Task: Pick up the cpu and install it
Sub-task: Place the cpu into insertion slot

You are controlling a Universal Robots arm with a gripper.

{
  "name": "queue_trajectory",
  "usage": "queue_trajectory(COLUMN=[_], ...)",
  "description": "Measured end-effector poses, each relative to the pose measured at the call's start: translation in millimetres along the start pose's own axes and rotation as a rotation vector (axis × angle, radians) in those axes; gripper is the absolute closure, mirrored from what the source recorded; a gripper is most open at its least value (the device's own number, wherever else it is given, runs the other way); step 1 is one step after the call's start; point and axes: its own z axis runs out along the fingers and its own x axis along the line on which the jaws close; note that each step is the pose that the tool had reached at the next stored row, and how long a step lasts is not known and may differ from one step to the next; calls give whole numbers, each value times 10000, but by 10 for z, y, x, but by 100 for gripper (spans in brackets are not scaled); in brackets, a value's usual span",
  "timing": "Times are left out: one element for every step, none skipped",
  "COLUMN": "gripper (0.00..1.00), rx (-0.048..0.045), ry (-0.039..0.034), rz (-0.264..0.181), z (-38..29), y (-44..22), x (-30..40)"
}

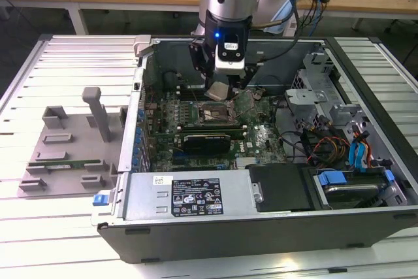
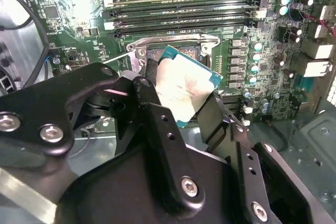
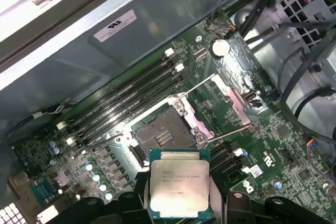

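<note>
At the exterior view's left, a grey fixture [image 1: 65, 138] lies on the pale slatted desk [image 1: 39, 70], with a long green memory stick [image 1: 65, 163] lying flat in it near its front edge. Just beside it toward the exterior view's right stands the open computer case [image 1: 261, 230], its green motherboard [image 1: 261, 138] exposed.

Over the middle of the board hangs the gripper [image 1: 222, 88]. Its two black fingers are closed in on the cpu [image 1: 217, 91] and pinch it by opposite edges, with the silvery lid facing up. Both wrist views show the same hold: the gripper [image 2: 181, 95] [image 3: 180, 198] has a finger on either side of the cpu [image 2: 184, 90] [image 3: 180, 182].

The chip is held in the air above the board, near the socket [image 1: 215, 114] but not in it. In the first wrist view the socket [image 3: 163, 135] lies open and bare, with its silvery load plate [image 3: 231, 103] swung up beside it. Rows of dark memory slots [image 3: 126, 98] [image 2: 184, 11] run along the socket's far side.

Further toward the exterior view's right come a metal drive cage [image 1: 312, 73] and a bundle of blue cables [image 1: 358, 155].
</note>
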Motion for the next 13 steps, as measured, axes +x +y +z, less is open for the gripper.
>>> queue_trajectory(gripper=[45, 45, 45, 45, 45, 45, 45, 45, 45, 45, 45, 45, 45], rx=[-1, -3, -4, -7, -7, -8, -10, -11, -12, -14, -15, -18, -21], ry=[-1, -2, -4, -5, -6, -7, -8, -9, -10, -11, -13, -15, -17], rz=[134, 234, 392, 505, 590, 657, 782, 890, 984, 1128, 1271, 1484, 1695], z=[0, 1, 1, 2, 2, 3, 4, 4, 4, 5, 6, 7, 8], y=[0, 0, 0, 0, 0, 0, 0, 0, 0, 0, 0, 0, 0], x=[0, 0, 0, 0, 0, 0, 0, 0, 0, 0, 0, 0, 0])
